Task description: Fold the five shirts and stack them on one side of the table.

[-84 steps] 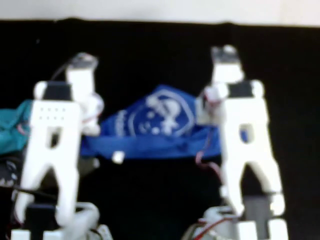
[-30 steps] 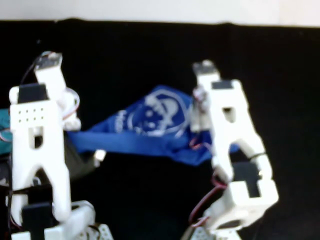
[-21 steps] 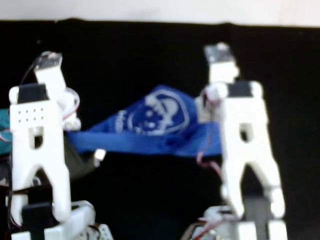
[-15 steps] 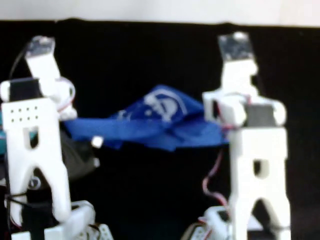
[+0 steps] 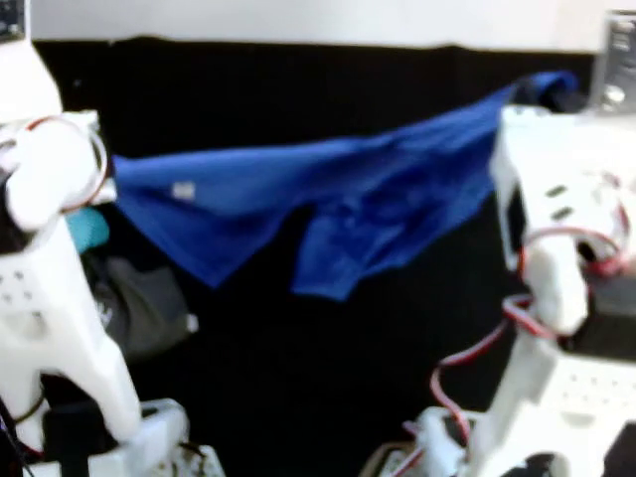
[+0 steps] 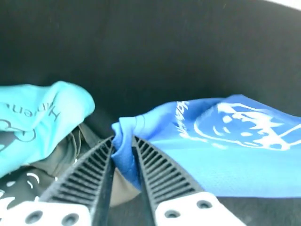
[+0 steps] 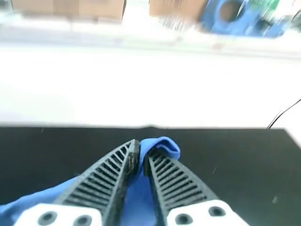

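Note:
A blue shirt (image 5: 338, 194) with a white print hangs stretched in the air between my two arms, its middle sagging over the black table (image 5: 298, 397). My left gripper (image 6: 123, 143) is shut on one bunched corner of the blue shirt (image 6: 221, 150). On the other side my right gripper (image 7: 140, 155) is shut on the opposite corner of the blue shirt (image 7: 160, 146), held high near the table's far edge. A teal shirt (image 6: 37, 117) lies beside a dark shirt (image 6: 56, 165) under the left arm.
The teal shirt (image 5: 87, 229) and a dark grey garment (image 5: 139, 303) lie heaped at the table's left side. A pale floor (image 7: 141, 89) runs beyond the table's far edge. The white arm bodies (image 5: 50, 328) stand at the front left and front right.
Both arms have risen and spread apart, lifting the blue shirt off the table and pulling it taut. The printed side has turned away from the high camera.

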`<action>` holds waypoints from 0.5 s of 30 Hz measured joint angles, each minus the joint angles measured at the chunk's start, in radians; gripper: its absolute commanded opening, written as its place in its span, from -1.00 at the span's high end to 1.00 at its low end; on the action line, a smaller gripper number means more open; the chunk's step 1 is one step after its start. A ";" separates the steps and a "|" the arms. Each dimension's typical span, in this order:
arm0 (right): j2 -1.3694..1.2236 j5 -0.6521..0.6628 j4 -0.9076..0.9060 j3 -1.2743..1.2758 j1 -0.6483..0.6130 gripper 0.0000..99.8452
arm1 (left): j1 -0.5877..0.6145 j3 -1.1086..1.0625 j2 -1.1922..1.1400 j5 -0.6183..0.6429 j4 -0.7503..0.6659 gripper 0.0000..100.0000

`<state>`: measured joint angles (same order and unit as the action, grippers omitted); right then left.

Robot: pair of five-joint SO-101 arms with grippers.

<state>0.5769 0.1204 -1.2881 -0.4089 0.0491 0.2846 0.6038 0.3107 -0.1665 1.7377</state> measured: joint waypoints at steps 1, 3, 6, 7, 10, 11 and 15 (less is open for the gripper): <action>0.000 0.000 0.000 -0.028 0.005 0.99 | 0.000 0.032 0.000 0.000 0.005 0.98; 0.000 0.000 0.000 -0.078 0.008 0.99 | 0.000 0.098 0.000 0.000 0.009 0.98; -0.002 0.000 0.000 -0.150 0.011 0.99 | 0.000 0.189 0.026 0.000 0.009 0.98; -0.002 0.000 0.000 -0.180 0.011 0.99 | 0.000 0.216 0.046 0.000 0.009 0.98; 0.000 0.000 0.000 -0.273 0.043 0.99 | 0.000 0.261 0.124 0.000 0.009 0.98; 0.000 0.000 0.000 -0.304 0.057 0.99 | 0.000 0.265 0.150 0.000 0.009 0.98; 0.005 0.000 0.003 -0.391 0.104 0.99 | 0.000 0.273 0.195 0.000 0.009 0.98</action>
<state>0.5815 0.1204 -1.2850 -0.8002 0.1534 0.2846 0.8769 0.5056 -0.1665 1.7469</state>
